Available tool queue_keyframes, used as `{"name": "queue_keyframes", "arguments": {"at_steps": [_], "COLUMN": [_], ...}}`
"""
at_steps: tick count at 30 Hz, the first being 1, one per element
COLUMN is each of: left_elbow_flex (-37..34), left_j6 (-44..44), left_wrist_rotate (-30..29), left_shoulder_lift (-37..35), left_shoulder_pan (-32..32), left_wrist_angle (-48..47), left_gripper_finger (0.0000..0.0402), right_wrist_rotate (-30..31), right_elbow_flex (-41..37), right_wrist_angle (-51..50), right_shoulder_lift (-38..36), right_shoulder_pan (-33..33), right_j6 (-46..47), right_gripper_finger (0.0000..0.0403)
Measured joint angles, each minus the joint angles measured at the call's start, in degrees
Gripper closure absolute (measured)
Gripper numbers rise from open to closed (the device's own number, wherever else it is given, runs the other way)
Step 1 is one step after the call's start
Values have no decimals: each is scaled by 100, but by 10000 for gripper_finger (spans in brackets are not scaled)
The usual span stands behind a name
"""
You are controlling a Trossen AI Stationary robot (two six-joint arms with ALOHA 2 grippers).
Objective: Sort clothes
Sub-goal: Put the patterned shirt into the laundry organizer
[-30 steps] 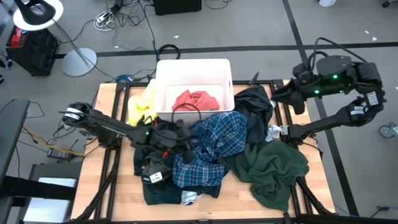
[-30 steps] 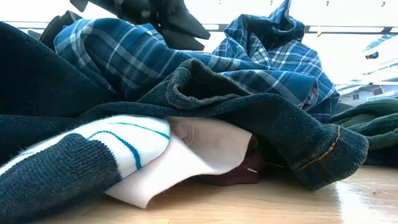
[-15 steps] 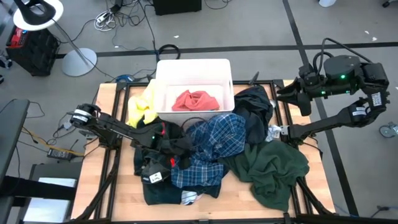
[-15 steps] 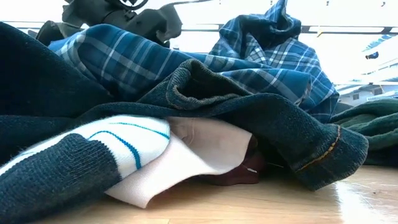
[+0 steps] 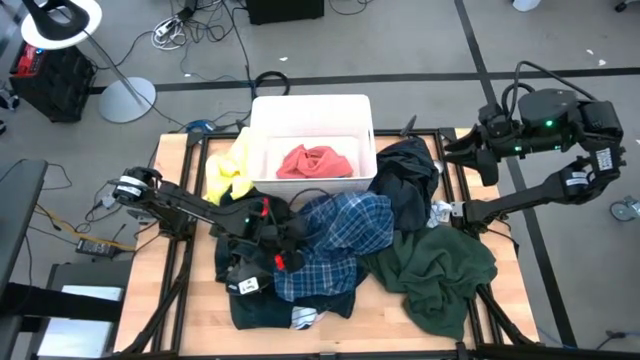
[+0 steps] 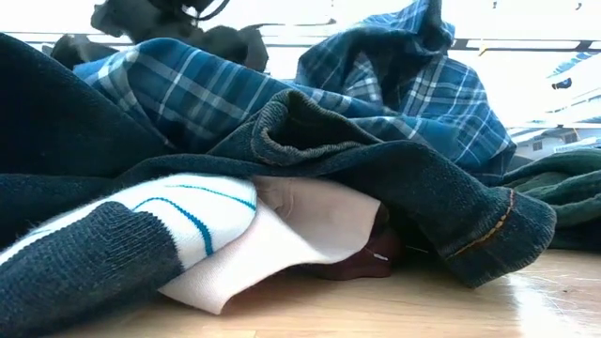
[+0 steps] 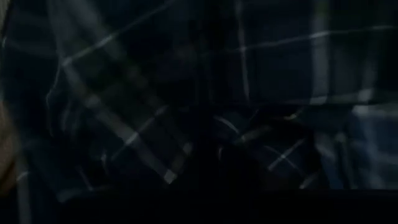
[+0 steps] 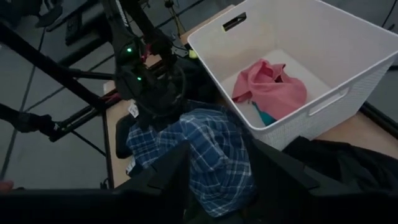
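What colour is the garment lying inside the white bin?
Salmon pink garment in the white bin; the high view shows it best.

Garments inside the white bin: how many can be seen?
2: a salmon pink garment in the middle of the white bin, and a teal piece showing at its edge. More may lie hidden underneath.

This looks like a robotics lab: a wooden table (image 5: 180,300) on a dark metal frame stands on grey floor, loose cables (image 5: 185,25) trail about, and a small round table stands nearby.
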Motion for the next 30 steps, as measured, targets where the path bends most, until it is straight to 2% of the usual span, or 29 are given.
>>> {"name": "queue_keyframes", "arguments": {"at_steps": [4,7,15,20,27,30], "left_elbow_flex": [490,1027,3026,4295,5407,5752], "left_j6": [505,1019,2004,2439,2947,3237], "left_wrist_rotate": [-2,-50,-199,-349,-622,-975], "left_shoulder_lift": [-203,-424,-889,-891,-879,-893], "left_shoulder_pan": [-27,-28,-45,-57,-56,-56], "left_wrist_angle": [-42,-443,-1707,-2292,-2269,-2209], "left_gripper_finger": [399,400,401,401,401,401], "right_wrist_rotate": [0,-2,243,282,284,278], "right_elbow_flex": [-2,-2,-301,-952,-2260,-2932], "right_wrist_angle": [-2,-1,4,19,259,499], "right_shoulder_lift": [78,177,362,323,50,-109], "right_shoulder_pan": [0,0,0,0,11,144], "right_j6": [49,63,56,135,556,829], "right_gripper_finger": [237,237,237,237,237,237]}}
